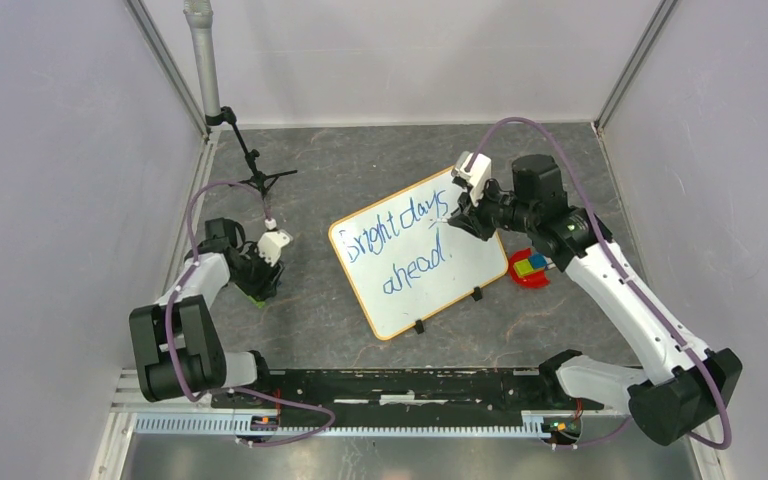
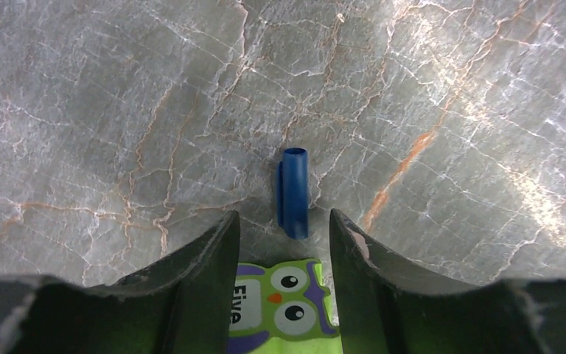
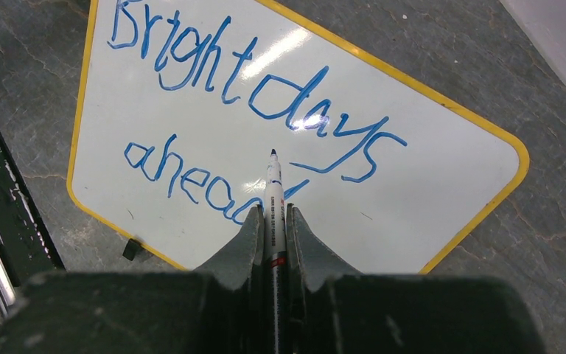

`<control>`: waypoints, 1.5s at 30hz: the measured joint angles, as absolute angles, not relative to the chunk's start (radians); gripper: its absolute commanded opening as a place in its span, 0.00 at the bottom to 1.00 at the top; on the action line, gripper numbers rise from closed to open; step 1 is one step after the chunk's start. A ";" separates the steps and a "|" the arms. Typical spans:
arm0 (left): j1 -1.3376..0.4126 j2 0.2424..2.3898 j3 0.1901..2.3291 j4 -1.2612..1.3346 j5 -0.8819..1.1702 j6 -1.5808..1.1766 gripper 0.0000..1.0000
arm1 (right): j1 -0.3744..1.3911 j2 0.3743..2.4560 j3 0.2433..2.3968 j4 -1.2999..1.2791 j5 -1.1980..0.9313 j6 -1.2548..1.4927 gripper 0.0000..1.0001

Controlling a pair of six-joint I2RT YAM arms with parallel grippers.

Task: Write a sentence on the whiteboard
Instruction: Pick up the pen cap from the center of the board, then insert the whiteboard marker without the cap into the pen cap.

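The whiteboard (image 1: pixel 460 275), white with a yellow frame, lies tilted in the middle of the table. The sentence (image 1: pixel 400 225) in blue reads "Bright days ahead." In the right wrist view the sentence (image 3: pixel 214 66) leaves the whiteboard's right part bare. My right gripper (image 3: pixel 273 210) is shut on a white marker (image 3: pixel 273 184), its blue tip well above the board between "days" and "ahead". My right gripper (image 1: pixel 465 218) hangs over the board's upper right part. My left gripper (image 2: pixel 284 215) is open, low over the table, its jaws on either side of a blue marker cap. A green owl eraser lies beneath them.
A red bowl with coloured blocks (image 1: pixel 529 268) sits right of the board. A small black tripod (image 1: pixel 255 170) and a grey pole (image 1: pixel 203 60) stand at the back left. A black rail (image 1: pixel 410 385) runs along the near edge. Grey walls close in on both sides.
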State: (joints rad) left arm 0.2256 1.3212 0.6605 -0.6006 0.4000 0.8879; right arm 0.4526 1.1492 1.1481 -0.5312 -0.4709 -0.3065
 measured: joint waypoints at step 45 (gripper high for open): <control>-0.649 1.190 1.540 -1.159 0.336 0.915 0.02 | 0.442 1.204 1.002 -0.004 -0.943 0.326 0.00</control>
State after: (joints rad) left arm -0.6487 1.1904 1.5398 -1.1595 0.3359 0.9150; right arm 0.4419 1.2041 1.0019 -0.0040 -0.9432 0.3256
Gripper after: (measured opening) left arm 0.158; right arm 0.136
